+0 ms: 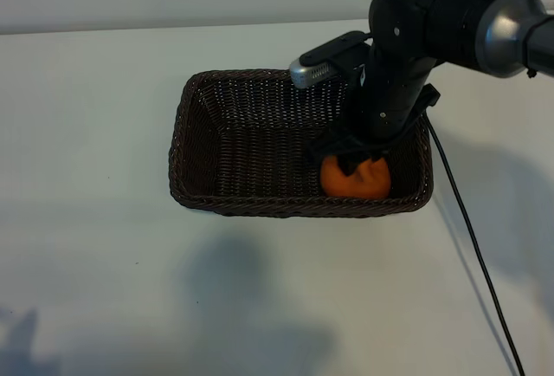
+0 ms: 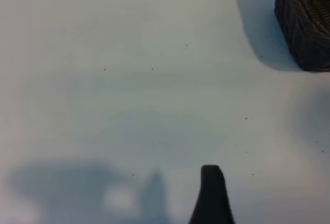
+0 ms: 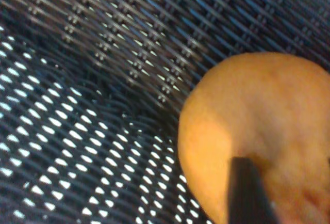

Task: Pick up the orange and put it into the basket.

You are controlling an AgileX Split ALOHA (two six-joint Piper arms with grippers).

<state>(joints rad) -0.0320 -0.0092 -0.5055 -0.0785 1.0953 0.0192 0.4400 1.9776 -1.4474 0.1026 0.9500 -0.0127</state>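
A: Where's the orange rn?

B: Inside the basket, down at the near right corner, on the woven floor, close against the front wall. The right wrist view shows it sitting on the weave w/ one dark fingertip across its skin.

A: Right gripper – let go or not?

B: Can't tell for sure. It's pointing nearly straight down on top of the orange, fingers either side of its crown, but the views don't show whether they pinch it or stand spread. I'd judge this is the release step.

A: How to do it well?

B: Imo spread the fingers fully before any lift, so neither pad drags the fruit up. Then rise straight, no sideways swing; the basket's front wall and right rim are just beside the wrist. The round fruit may roll a bit once free, but the sloping sides should keep it in.

A: Left gripper?

B: Parked well apart over bare table, one fingertip visible in its own cam, jaws spread, holding nothing. The basket's corner is off at the edge of that view.
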